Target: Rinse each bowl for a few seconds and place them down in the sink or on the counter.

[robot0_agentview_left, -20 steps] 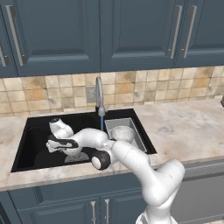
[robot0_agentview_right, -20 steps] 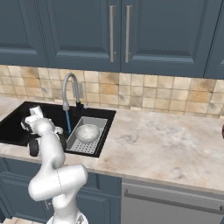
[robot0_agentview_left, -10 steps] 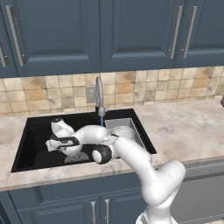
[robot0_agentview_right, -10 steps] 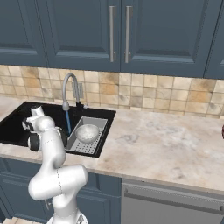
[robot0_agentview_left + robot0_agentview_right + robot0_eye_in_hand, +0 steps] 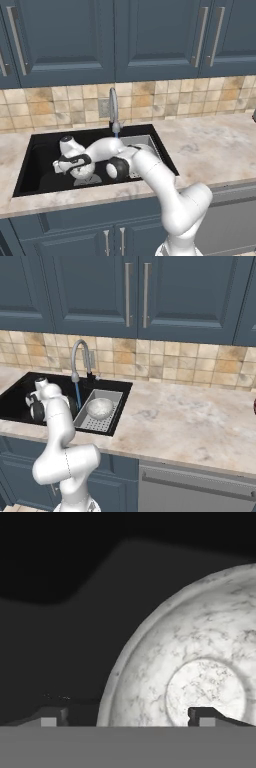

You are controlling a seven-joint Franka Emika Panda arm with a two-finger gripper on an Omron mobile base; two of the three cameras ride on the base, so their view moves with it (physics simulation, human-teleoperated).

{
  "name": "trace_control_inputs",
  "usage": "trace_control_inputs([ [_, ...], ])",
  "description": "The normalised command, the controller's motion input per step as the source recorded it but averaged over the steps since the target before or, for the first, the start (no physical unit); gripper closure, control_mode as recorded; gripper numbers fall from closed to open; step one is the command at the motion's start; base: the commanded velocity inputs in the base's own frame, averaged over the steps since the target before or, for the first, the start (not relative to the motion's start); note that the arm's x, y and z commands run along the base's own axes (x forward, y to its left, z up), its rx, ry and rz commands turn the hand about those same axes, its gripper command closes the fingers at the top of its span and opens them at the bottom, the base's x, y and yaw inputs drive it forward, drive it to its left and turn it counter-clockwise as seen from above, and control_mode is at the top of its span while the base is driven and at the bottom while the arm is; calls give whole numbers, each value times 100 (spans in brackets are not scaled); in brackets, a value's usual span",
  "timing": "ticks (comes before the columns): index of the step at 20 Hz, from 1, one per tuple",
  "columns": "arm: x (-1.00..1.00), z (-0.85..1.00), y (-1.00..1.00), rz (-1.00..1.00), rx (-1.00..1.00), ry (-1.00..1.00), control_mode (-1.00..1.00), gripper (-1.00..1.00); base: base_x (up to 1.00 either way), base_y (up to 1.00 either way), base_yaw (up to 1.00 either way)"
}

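Down in the black sink (image 5: 40, 150), one speckled grey-white bowl (image 5: 85, 172) rests on the basin floor. My gripper (image 5: 74, 164) hovers right over it, open. In the hand view that bowl (image 5: 200, 662) lies upright, its left rim running between my wide-spread gripper (image 5: 127, 717) fingertips; neither tip presses on it. A second bowl (image 5: 100, 408) sits in the grey perforated tray (image 5: 85, 421) at the sink's right end. The beige marbled counter (image 5: 185, 421) stretches to the right.
The silver faucet (image 5: 114, 107) stands behind the sink with a thin blue stream (image 5: 77, 396) running from its spout. My arm's elbow (image 5: 117, 167) leans over the sink's middle. Tiled wall and dark blue cabinets rise behind.
My jaws are still wide open over the bowl on the sink floor. The hand has barely moved.
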Motion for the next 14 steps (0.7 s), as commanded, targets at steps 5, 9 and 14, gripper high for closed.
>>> trace_control_inputs([
  [5, 0, 22, 15, -4, -4, 0, -100, -100, 0, 0, 0],
  [9, 0, 29, 18, -3, -4, -1, -100, -100, 0, 0, 0],
  [14, 0, 36, 12, -2, -5, -3, -100, -100, 0, 0, 0],
])
